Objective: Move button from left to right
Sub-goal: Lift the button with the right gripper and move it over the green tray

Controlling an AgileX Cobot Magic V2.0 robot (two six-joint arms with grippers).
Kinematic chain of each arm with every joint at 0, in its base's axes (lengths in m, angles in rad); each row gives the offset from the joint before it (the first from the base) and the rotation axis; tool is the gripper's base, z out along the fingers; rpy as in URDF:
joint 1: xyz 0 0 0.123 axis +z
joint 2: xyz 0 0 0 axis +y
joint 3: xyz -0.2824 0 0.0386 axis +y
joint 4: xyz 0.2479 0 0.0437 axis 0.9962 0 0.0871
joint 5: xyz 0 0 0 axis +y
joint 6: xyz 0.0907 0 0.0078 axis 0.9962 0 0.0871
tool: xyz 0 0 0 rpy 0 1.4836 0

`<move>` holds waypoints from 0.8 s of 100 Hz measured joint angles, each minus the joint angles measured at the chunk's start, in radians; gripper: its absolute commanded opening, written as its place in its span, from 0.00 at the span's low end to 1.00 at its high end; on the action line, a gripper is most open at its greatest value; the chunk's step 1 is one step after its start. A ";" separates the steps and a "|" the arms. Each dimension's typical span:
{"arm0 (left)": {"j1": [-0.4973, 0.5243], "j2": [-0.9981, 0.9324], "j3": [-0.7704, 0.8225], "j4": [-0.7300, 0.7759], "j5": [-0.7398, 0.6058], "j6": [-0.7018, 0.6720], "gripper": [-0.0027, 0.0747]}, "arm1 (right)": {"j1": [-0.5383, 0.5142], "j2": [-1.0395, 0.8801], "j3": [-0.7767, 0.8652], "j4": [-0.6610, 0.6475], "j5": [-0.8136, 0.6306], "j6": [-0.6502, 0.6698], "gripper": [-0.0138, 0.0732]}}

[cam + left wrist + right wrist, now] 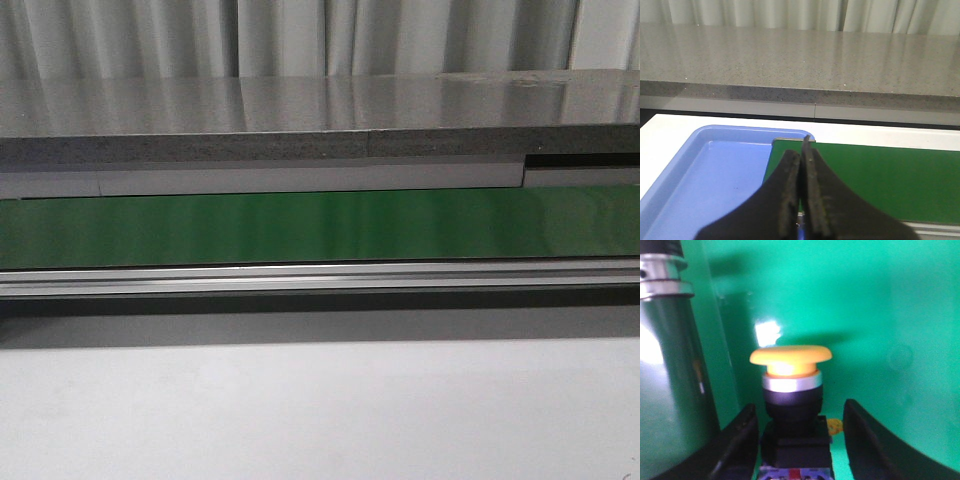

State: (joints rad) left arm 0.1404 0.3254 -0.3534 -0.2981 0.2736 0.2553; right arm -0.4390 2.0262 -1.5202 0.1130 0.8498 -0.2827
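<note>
Two arms, only the wrist cams show them; front view has neither end effector and no button in frame, just the green belt [320,225], its aluminium rail [320,277] and the grey desk [320,105] behind.

Left side first: left end effector [801,155] is clenched, fingers pressed together on nothing, hovering over the seam between a blue tray [705,170] and the belt end. Idle as far as I can judge.

Right side: the button [791,385] stands upright on the belt, yellow cap up, dark body between the right end effector [796,417] fingers. Fingers are spread. Left finger looks touching or nearly touching the body, right one has a clear gap. Not gripped yet.

Risks from here:
- Uneven closing: near finger pushes first, button tips or skids on the smooth belt.
- Grip lands on the narrow collar rather than the blocky base, so it pivots on lift.
- Metal roller [670,365] sits just beside the left finger; sideways drift could clip it.

Only the right wrist cam locates the button; only the left one shows the tray.
</note>
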 measured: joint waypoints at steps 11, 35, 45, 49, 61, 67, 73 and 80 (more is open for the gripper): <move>0.000 0.000 0.000 0.000 0.000 0.000 0.01 | 0.000 0.000 0.000 0.000 -0.004 0.000 0.75; 0.000 0.000 0.000 0.000 0.000 0.000 0.01 | 0.000 0.000 -0.004 -0.012 -0.010 0.000 0.75; 0.000 0.000 0.000 0.000 0.000 0.000 0.01 | 0.000 0.000 -0.012 -0.016 -0.010 0.000 0.75; 0.000 0.000 0.000 0.000 0.000 0.000 0.01 | 0.000 0.000 -0.016 -0.017 -0.010 0.004 0.75; 0.000 0.000 0.000 0.000 0.000 0.000 0.01 | 0.000 -0.007 -0.044 -0.019 -0.008 0.011 0.75; 0.000 0.000 0.000 0.000 0.000 0.000 0.01 | 0.000 -0.022 -0.053 -0.009 -0.008 0.011 0.75; 0.000 0.000 0.000 0.000 0.000 0.000 0.01 | 0.002 -0.040 -0.057 0.010 -0.014 0.011 0.75; 0.000 0.000 0.000 0.000 0.000 0.000 0.01 | 0.008 -0.064 -0.059 0.037 -0.021 0.011 0.75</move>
State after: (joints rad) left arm 0.1404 0.3254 -0.3534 -0.2981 0.2736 0.2553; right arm -0.4310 1.9618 -1.5793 0.1499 0.8290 -0.2718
